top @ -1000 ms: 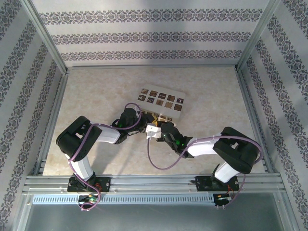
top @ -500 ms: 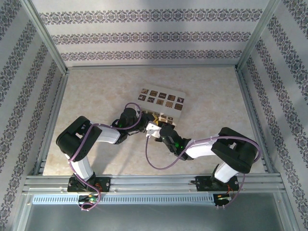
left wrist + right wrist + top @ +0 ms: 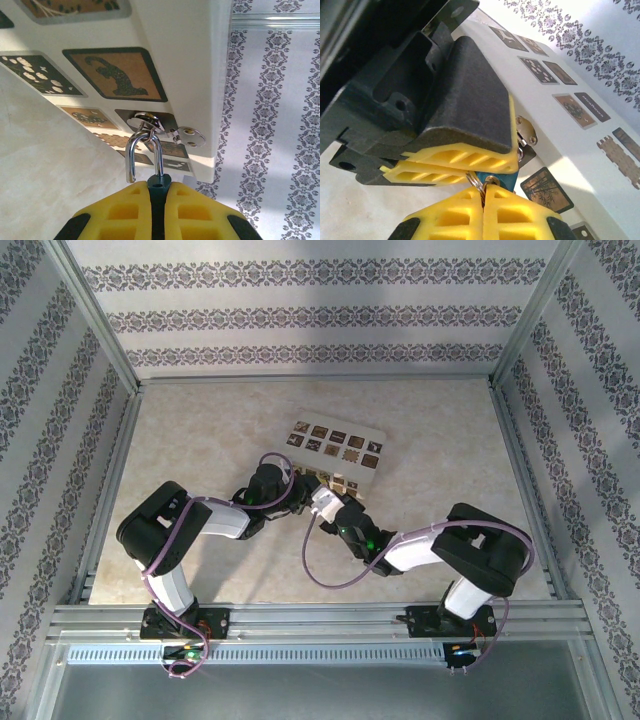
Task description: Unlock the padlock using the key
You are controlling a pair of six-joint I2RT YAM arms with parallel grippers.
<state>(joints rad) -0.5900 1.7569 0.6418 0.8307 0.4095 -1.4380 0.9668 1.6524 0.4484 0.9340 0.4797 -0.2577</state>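
Cream box [image 3: 335, 445] with two rows of dark ornamental squares, lying flat on the worktop [image 3: 200, 430]. At the box's near edge, both arms meeting tip to tip: left gripper [image 3: 298, 487] against that edge, right gripper [image 3: 322, 502] just beside it on the side away from the box.

From the left wrist: small padlock [image 3: 158, 162] hanging from a metal hasp [image 3: 187, 137] on the box's side face [image 3: 185, 60], hooked through by a silver bow. Dark teal lock body clamped between the yellow fingers of the left gripper [image 3: 156, 186], jaws closed tight on it just below the hasp.

From the right wrist: right gripper [image 3: 482, 192] pressed up under the left gripper [image 3: 470, 162], close to the box's corner. Jaws squeezed together, with a small silver ring and sliver of metal pinched at the seam, apparently the key [image 3: 481, 184], though too small and too hidden to read clearly. Teal of the lock touching just beside it, toward the box.
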